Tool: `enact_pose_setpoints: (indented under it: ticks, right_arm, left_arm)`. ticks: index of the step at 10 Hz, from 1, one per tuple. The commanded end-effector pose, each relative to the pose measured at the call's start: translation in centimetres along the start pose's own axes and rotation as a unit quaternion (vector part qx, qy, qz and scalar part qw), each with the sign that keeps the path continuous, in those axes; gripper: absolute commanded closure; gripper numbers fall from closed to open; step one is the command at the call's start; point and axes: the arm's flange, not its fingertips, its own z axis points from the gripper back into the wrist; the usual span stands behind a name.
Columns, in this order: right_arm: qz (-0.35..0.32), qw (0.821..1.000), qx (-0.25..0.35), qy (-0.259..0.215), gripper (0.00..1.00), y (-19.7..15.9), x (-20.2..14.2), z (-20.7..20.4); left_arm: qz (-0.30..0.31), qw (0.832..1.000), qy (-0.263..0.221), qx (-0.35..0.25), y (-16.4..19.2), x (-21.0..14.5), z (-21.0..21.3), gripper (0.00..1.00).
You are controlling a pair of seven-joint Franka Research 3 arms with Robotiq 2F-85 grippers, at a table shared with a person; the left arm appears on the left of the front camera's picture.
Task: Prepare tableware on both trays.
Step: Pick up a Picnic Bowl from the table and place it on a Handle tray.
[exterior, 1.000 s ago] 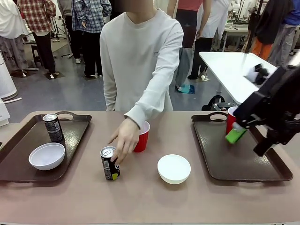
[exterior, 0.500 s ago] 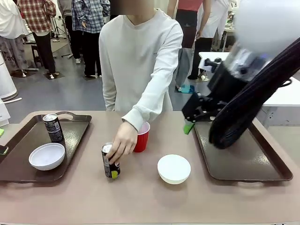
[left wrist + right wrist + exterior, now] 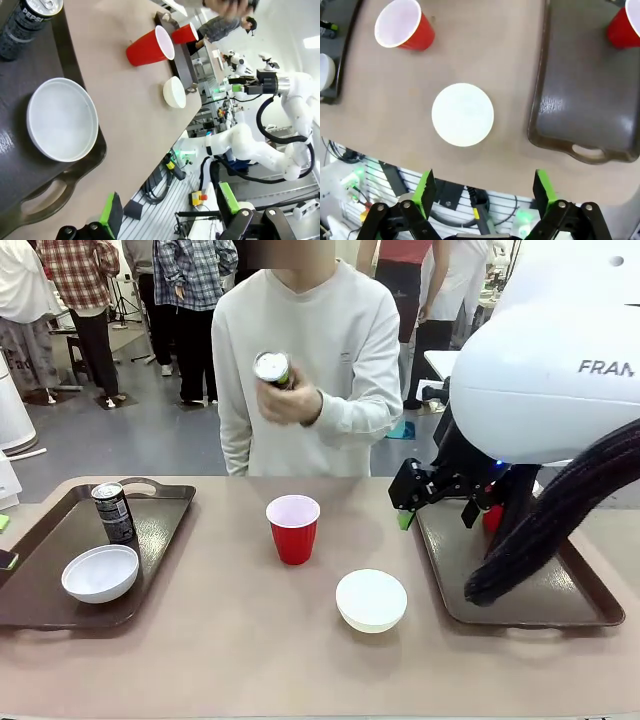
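Mid-stocking, seemingly: left tray [image 3: 160,540] with bowl [image 3: 100,572] and can [image 3: 113,512], lacking a cup; right tray [image 3: 580,90] with one red cup [image 3: 622,27] at its far edge. Left gripper [image 3: 170,207] and right gripper [image 3: 484,187] spread wide, empty, the right above loose white bowl [image 3: 463,114] near tabletop's front edge. Next, probably: lowering onto that bowl's rim, then across to right tray. Spare red cup [image 3: 293,528] mid-table; second can [image 3: 272,368] in person's hand [image 3: 295,400].

Robotics lab / open test hall. White Franka arm [image 3: 560,360] at 2 o'clock over tan bench [image 3: 300,665]. Left wrist cam: cables [image 3: 156,188] & red e-stop [image 3: 199,196] below bench edge. Grey floor [image 3: 150,430] w/ standing onlookers [image 3: 75,275] at 10–11 o'clock, bkgd.
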Motion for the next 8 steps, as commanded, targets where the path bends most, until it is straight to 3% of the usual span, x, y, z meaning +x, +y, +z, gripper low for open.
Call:
enact_pose_setpoints:
  ticks: [1,3,4,8]
  right_arm:
    - [-0.007,1.0,-0.001,0.005,0.0,0.6,-0.1,0.6]
    - [0.002,1.0,0.003,-0.001,0.0,0.1,-0.1,0.4]
    - [-0.015,0.999,-0.044,-0.002,0.0,1.2,1.5,-2.1]
    - [0.024,0.997,-0.07,0.008,0.0,4.0,7.6,-10.3]
  left_arm:
    - [-0.008,1.0,-0.005,-0.01,0.0,0.0,0.1,0.0]
    - [-0.008,1.0,-0.005,-0.01,0.0,0.0,0.1,0.0]
    - [-0.008,1.0,-0.005,-0.01,0.0,0.0,0.1,0.0]
    - [-0.008,1.0,-0.005,-0.01,0.0,0.0,0.1,0.0]
